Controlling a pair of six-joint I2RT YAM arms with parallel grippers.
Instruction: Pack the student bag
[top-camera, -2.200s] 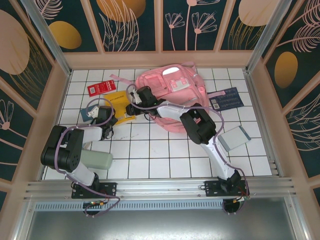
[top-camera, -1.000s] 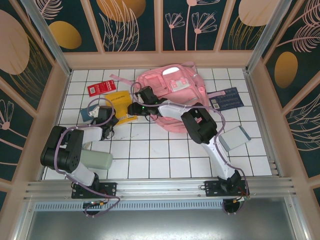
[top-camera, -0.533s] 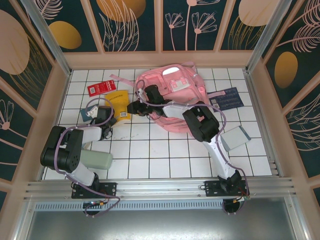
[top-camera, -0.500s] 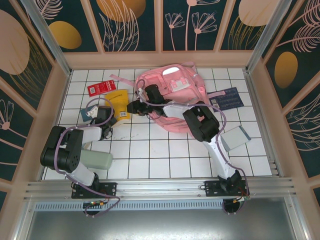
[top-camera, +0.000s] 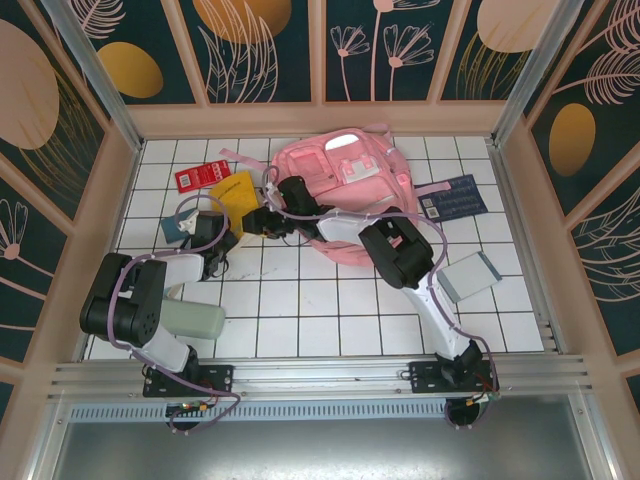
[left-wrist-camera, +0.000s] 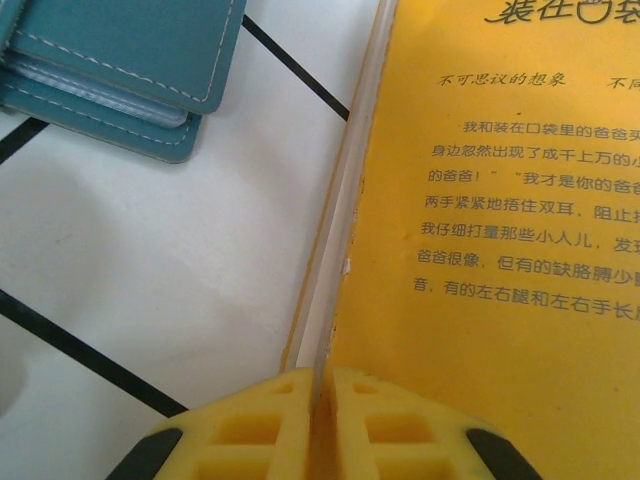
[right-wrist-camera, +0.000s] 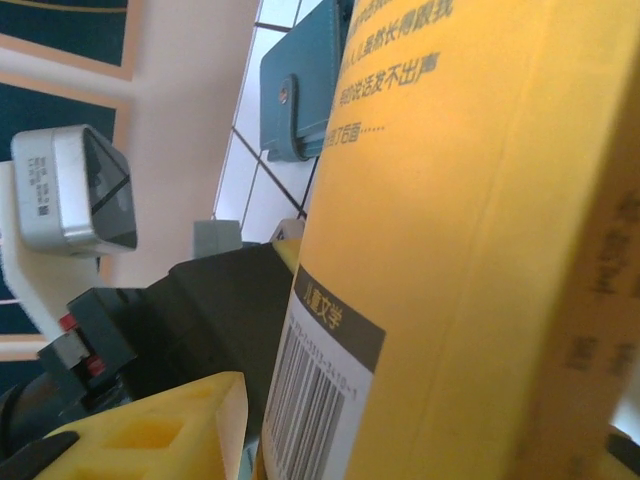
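On white tiled table (top-camera: 300, 300), pink backpack (top-camera: 350, 185) lying flat at the far middle, front pockets up. Just left of the backpack, yellow book (top-camera: 233, 193) with printed text and a barcode, held by the left claw only. Across the book's thickness, right claw (top-camera: 262, 220) about half open and not clamped on it. On a thin edge of the same book, left claw (left-wrist-camera: 315, 400) pinched almost closed. Beside the book, teal wallet (left-wrist-camera: 120, 70) flat on the tiles.
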